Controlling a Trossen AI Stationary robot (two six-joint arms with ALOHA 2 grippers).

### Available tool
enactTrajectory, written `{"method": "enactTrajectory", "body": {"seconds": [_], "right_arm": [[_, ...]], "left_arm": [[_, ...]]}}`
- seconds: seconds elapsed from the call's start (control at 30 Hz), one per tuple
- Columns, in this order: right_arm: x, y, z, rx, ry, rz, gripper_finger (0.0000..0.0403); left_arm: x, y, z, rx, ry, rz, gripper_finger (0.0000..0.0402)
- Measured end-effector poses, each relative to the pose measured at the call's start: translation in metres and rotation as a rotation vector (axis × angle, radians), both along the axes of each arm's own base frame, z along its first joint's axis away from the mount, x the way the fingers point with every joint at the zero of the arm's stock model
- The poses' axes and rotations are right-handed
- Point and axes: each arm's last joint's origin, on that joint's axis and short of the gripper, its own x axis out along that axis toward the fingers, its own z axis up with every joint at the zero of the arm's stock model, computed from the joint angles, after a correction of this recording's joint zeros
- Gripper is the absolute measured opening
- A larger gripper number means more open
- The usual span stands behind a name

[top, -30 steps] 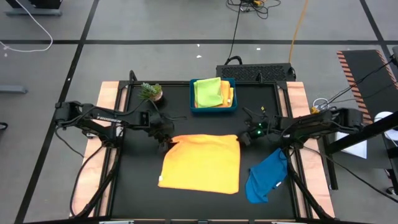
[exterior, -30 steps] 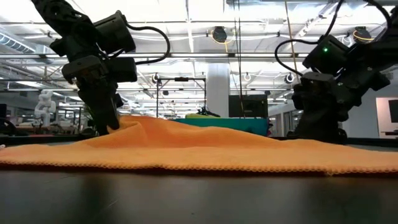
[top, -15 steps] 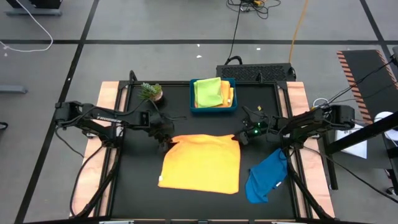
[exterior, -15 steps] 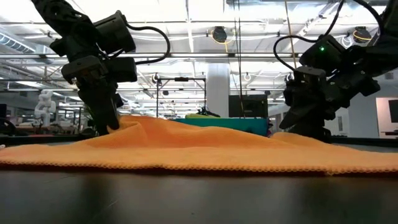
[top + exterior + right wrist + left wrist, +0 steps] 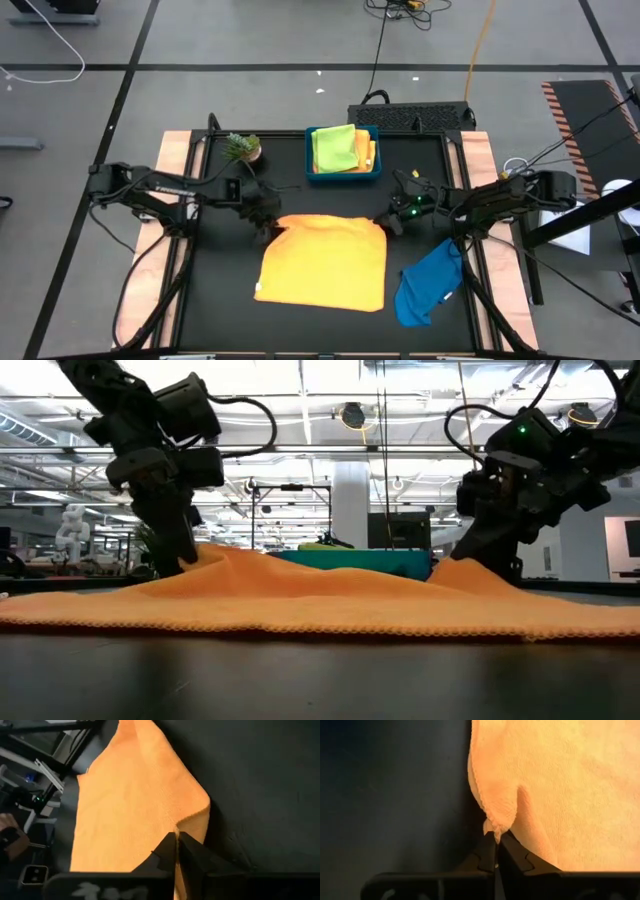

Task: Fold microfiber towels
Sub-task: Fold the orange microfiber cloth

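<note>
Grey floor with taped lines surrounds a black table (image 5: pixel 210 300) edged with pale wood strips. On the table an orange towel (image 5: pixel 325 262) lies spread nearly flat in the middle, its two far corners lifted into small peaks.

At the towel's far left corner sits the left claw (image 5: pixel 268 228), its fingers pressed together on that corner; the left wrist view shows the dark fingertips (image 5: pixel 490 851) pinching a small fold of the orange hem, with the cloth rising away from the bare black tabletop beside it. At the far right corner the right claw (image 5: pixel 390 221) is likewise pressed together on the towel; in the right wrist view its fingers (image 5: pixel 172 851) meet on the raised edge of the cloth, which forms a little tent just beyond them. From table height the towel stretches across the whole width as a low orange ridge (image 5: pixel 320 600), highest under each claw.

A blue towel (image 5: pixel 428 283) lies crumpled near the table's right edge, just beside the orange one and below the right arm. Behind the orange towel, at the far side of the table, a blue tray (image 5: pixel 342 172) holds a lime green towel (image 5: pixel 334 148) with a yellow towel (image 5: pixel 369 153) showing along its right side. A small potted plant (image 5: pixel 243 148) stands left of the tray.
</note>
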Motion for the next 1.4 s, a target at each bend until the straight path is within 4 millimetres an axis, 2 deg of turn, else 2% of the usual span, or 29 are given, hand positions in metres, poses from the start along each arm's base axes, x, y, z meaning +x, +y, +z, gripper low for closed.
{"method": "enactTrajectory", "body": {"seconds": [0.17, 0.4, 0.57, 0.77, 0.87, 1.1, 1.27, 1.4], "right_arm": [[0.001, -0.001, 0.009, -0.101, -0.072, 0.02, 0.0003], [-0.004, -0.003, 0.035, -0.302, -0.218, -0.043, 0.0001], [-0.01, -0.003, 0.049, -0.404, -0.289, -0.077, 0.0001], [-0.016, -0.002, 0.048, -0.47, -0.219, -0.112, 0.0], [-0.016, 0.002, 0.045, -0.476, -0.191, -0.076, 0.0], [-0.012, 0.02, 0.045, -0.469, -0.223, 0.026, 0.0], [-0.011, 0.027, 0.046, -0.514, -0.219, 0.009, 0.0], [-0.01, 0.027, 0.049, -0.546, -0.245, -0.017, 0.0]], "left_arm": [[0.005, 0.002, 0.018, 0.081, 0.052, -0.04, 0.0006], [0.006, 0.008, 0.048, 0.264, 0.181, -0.052, 0.0004], [0.007, 0.011, 0.061, 0.35, 0.22, -0.03, 0.0009], [0.006, 0.012, 0.063, 0.387, 0.243, -0.013, 0.0007], [0.003, 0.011, 0.062, 0.4, 0.272, -0.013, 0.0009], [-0.001, 0.001, 0.06, 0.375, 0.324, -0.029, 0.0005], [-0.011, -0.003, 0.058, 0.352, 0.432, -0.028, 0.0006], [-0.013, -0.002, 0.058, 0.352, 0.447, -0.026, 0.0003]]}}
